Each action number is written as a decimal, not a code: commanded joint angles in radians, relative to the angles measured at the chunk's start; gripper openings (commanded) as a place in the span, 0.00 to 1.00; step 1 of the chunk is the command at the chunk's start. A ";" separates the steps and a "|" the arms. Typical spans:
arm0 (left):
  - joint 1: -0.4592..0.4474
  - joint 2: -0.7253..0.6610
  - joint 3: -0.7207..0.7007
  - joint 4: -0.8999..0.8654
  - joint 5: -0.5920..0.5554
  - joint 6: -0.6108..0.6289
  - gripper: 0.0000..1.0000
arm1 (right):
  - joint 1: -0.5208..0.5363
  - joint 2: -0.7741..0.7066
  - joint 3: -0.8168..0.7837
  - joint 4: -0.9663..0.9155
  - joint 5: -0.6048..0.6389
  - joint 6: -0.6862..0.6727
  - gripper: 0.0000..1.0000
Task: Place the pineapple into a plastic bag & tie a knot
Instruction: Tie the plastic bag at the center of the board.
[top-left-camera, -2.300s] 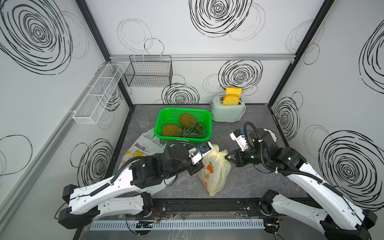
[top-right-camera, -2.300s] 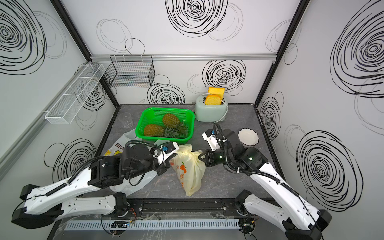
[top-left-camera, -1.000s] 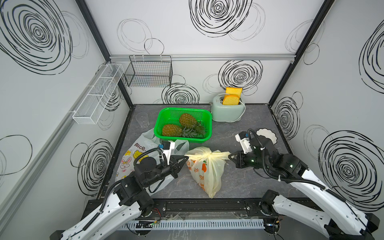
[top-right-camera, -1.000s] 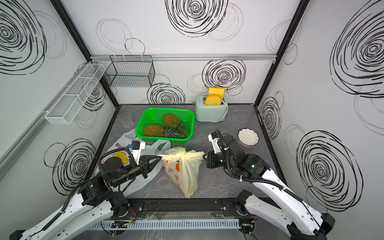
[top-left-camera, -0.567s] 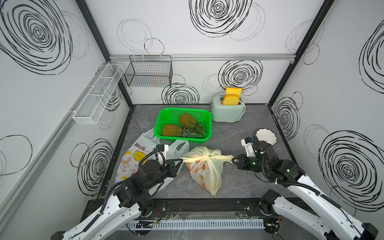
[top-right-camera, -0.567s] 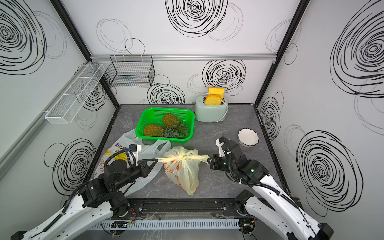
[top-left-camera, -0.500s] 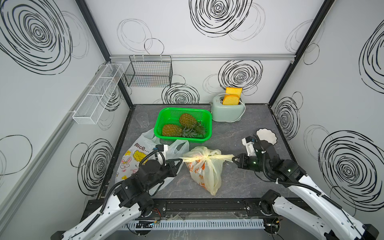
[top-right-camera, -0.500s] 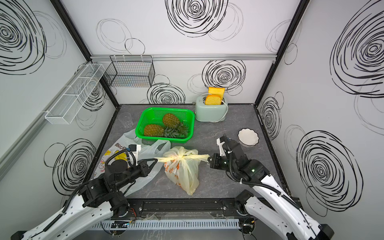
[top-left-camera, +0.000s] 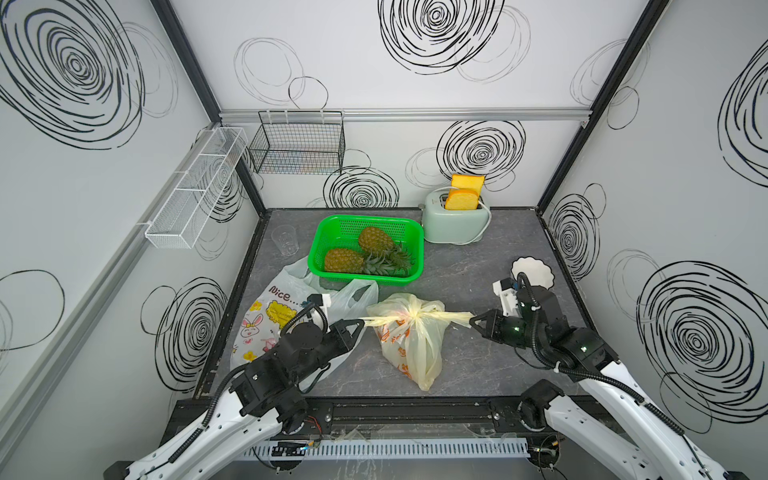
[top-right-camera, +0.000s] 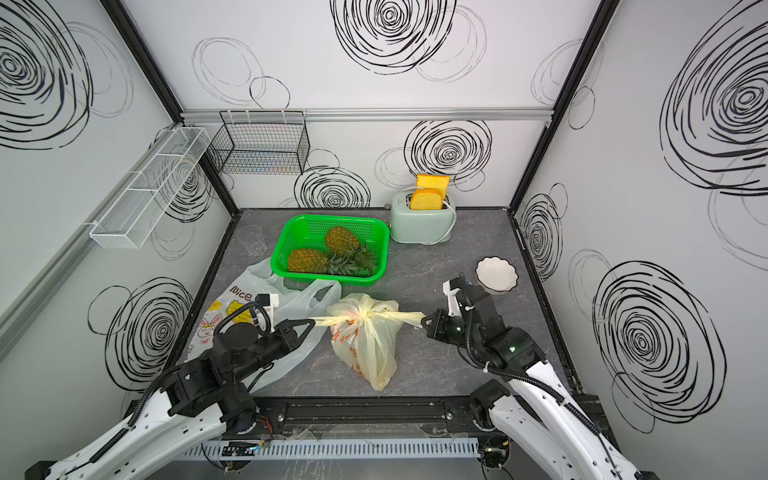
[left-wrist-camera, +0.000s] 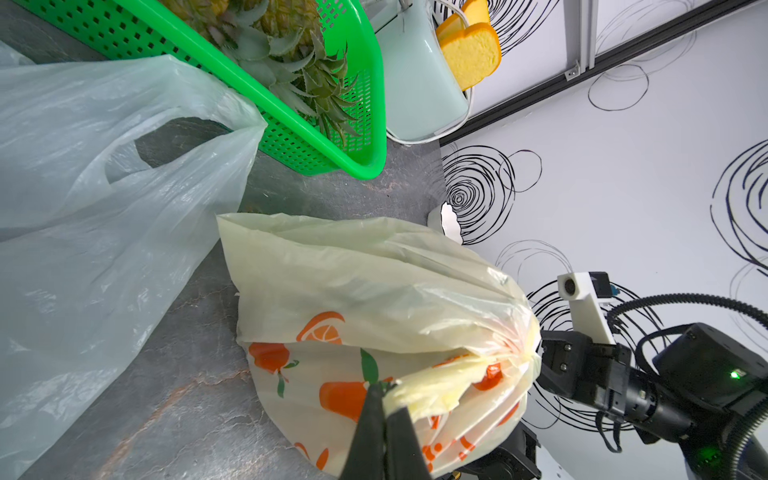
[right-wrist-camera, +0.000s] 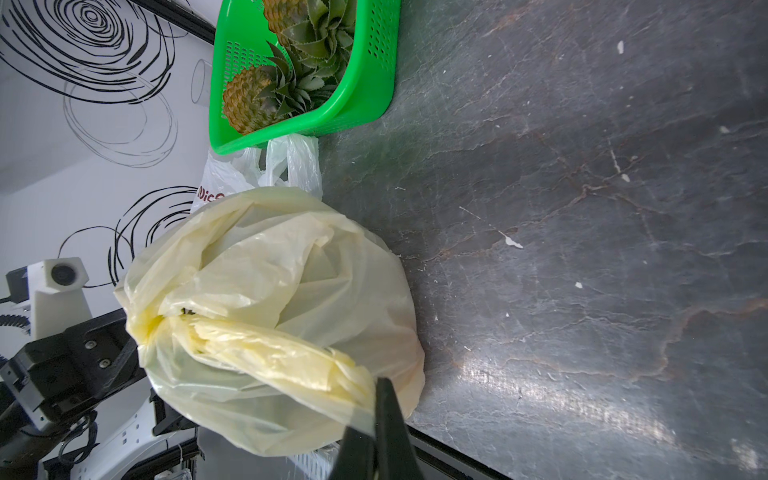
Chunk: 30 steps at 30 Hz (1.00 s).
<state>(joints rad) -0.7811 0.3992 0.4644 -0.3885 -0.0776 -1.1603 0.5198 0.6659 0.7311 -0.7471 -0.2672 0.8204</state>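
The yellow plastic bag (top-left-camera: 409, 353) sits at the middle front of the table (top-left-camera: 465, 374), its neck cinched into a knot (top-left-camera: 414, 314). At the knot's 9 o'clock the left gripper (top-left-camera: 360, 325) is pinched tight on one twisted tail of the bag. At 3 o'clock the right gripper (top-left-camera: 473, 321) is clamped on the other tail, and both tails are stretched taut. The bag bulges, but the plastic hides what fills it. At its 11 o'clock a green basket (top-left-camera: 365, 281) holds two pineapples (top-left-camera: 343, 260) lying on their sides. A printed white bag (top-left-camera: 266, 316) lies flat at 9 o'clock.
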 joint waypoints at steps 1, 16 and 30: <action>0.056 -0.035 -0.038 -0.282 -0.410 -0.109 0.00 | -0.088 -0.015 -0.054 -0.281 0.352 0.040 0.00; 0.054 0.019 -0.092 0.094 -0.223 0.128 0.00 | -0.107 -0.001 0.055 -0.130 0.102 -0.169 0.55; 0.042 0.039 -0.075 0.177 -0.161 0.216 0.23 | 0.477 0.530 0.752 -0.238 0.374 -0.324 0.88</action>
<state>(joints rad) -0.7368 0.4530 0.3904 -0.2813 -0.2317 -0.9657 0.8654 1.0851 1.3983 -0.9237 -0.0139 0.5060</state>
